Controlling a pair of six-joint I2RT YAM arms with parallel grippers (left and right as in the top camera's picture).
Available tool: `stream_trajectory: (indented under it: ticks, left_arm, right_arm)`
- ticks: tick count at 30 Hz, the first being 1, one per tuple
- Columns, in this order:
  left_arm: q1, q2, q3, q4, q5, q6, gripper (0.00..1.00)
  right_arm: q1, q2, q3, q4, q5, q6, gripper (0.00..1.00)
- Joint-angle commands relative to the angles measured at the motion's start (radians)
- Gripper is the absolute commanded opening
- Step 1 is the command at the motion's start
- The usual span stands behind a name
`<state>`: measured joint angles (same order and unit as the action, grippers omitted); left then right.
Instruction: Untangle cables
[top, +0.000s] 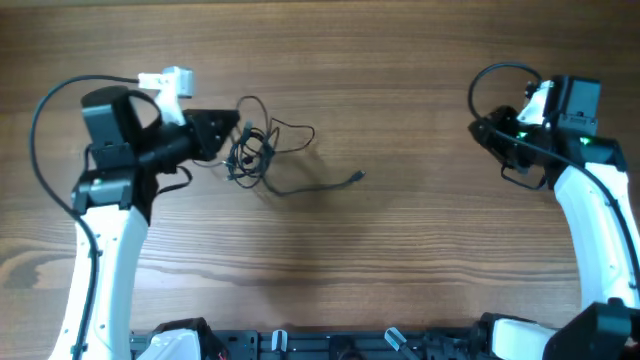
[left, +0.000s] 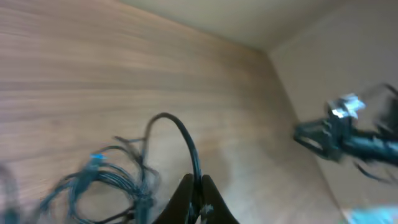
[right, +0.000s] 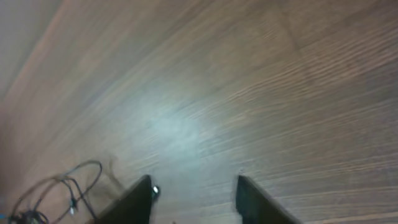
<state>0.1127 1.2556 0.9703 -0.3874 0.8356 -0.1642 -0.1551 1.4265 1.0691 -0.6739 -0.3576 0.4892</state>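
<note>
A tangle of thin dark cables (top: 255, 145) lies on the wooden table left of centre, with one loose end and small plug (top: 358, 177) trailing right. My left gripper (top: 236, 127) is at the tangle's left edge. In the left wrist view its fingers (left: 198, 185) are shut on one cable strand (left: 186, 140) that arches up from them, with the bundle (left: 106, 183) to the left. My right gripper (top: 484, 130) is far right, away from the cables; in the right wrist view its fingers (right: 194, 186) are open and empty, and the cables (right: 62, 190) show at lower left.
The wooden table (top: 400, 250) stretches between the two arms. Thicker black robot cables loop over each arm (top: 55, 100) (top: 490, 75). The right arm (left: 348, 140) shows in the left wrist view at the far right.
</note>
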Motion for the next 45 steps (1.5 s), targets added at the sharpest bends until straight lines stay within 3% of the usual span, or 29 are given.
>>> stream_trajectory:
  ticks: [1,3,5,6,7,8,9,16,19,22,23,25,29,32,35,37,41,43,45]
  left_arm:
    - [-0.132,0.034,0.004,-0.024,0.025,0.025,0.04]
    - [-0.209,0.072,0.004,-0.061,-0.147,0.019,0.04]
    - [-0.299,0.130,0.004,-0.098,-0.413,-0.097,0.06]
    - [-0.330,0.154,0.004,-0.104,-0.493,-0.167,0.15]
    - [-0.385,0.202,0.004,-0.099,-0.586,-0.275,0.42]
    - [-0.412,0.229,0.004,-0.089,-0.615,-0.296,0.85]
    - [-0.432,0.245,0.004,-0.072,-0.644,-0.296,1.00]
    - [-0.359,0.126,0.115,-0.072,-0.732,-0.373,1.00]
    - [-0.340,0.072,0.116,-0.067,-0.732,-0.375,1.00]
    - [-0.340,0.078,0.113,-0.161,-0.679,-0.375,1.00]
    - [-0.348,0.097,0.105,-0.235,-0.672,-0.377,0.94]
    - [-0.370,0.133,0.099,-0.311,-0.674,-0.465,0.70]
    - [-0.394,0.195,0.086,-0.369,-0.672,-0.699,0.71]
    - [-0.428,0.254,0.086,-0.337,-0.676,-0.760,0.68]
    - [-0.462,0.340,0.086,-0.281,-0.707,-0.768,0.62]
    - [-0.469,0.407,0.086,-0.249,-0.767,-0.768,0.53]
    - [-0.468,0.499,0.086,-0.203,-0.827,-0.756,0.51]
    - [-0.468,0.525,0.086,-0.180,-0.834,-0.742,0.40]
    - [-0.473,0.543,0.086,-0.134,-0.833,-0.712,0.36]
  right_arm:
    - [0.050,0.012,0.002,-0.005,0.013,-0.015,0.56]
    - [0.070,0.016,0.002,0.003,0.013,-0.009,0.59]
    - [0.083,0.016,0.002,0.011,0.013,0.016,0.62]
    - [0.085,0.016,0.002,0.011,0.013,0.028,0.63]
    - [0.086,0.016,0.002,0.010,0.013,0.037,0.64]
    - [0.086,0.016,0.002,0.009,0.013,0.038,0.65]
    - [0.086,0.016,0.002,0.007,0.013,0.039,0.66]
    - [0.086,0.017,0.001,-0.027,0.013,0.064,0.84]
    - [0.086,0.017,-0.017,-0.021,0.015,0.091,0.87]
    - [0.086,0.018,-0.050,-0.011,0.021,0.142,0.90]
    - [0.086,0.019,-0.062,-0.013,0.020,0.146,0.90]
    - [0.086,0.023,-0.064,-0.020,0.020,0.146,0.90]
    - [0.086,0.023,-0.064,-0.026,0.020,0.146,0.90]
    - [0.086,0.023,-0.064,-0.025,0.020,0.146,0.90]
    - [0.086,0.023,-0.064,-0.023,0.020,0.146,0.90]
    - [0.086,0.023,-0.064,-0.024,0.020,0.145,0.90]
    - [0.086,0.023,-0.064,-0.024,0.020,0.145,0.90]
    - [0.086,0.023,-0.064,-0.023,0.021,0.145,0.90]
    - [0.086,0.023,-0.064,-0.019,0.021,0.146,0.90]
